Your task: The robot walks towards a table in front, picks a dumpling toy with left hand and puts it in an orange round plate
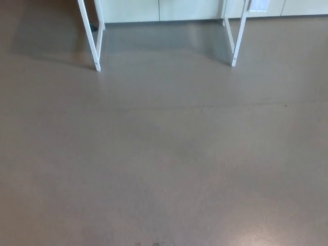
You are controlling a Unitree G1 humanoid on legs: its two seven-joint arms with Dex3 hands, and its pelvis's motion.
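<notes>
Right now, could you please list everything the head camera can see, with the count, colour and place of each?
Floor: one, grey-brown, fills nearly the whole picture.
Table legs: two white leg frames, top left and top right, standing on the floor; the tabletop is out of view.
Wall panels: pale, along the top edge behind the legs.
Dumpling toy and orange plate: not in view.
Robot's hands: neither is in view.

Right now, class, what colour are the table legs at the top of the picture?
White; the table legs show in the head view.
</notes>
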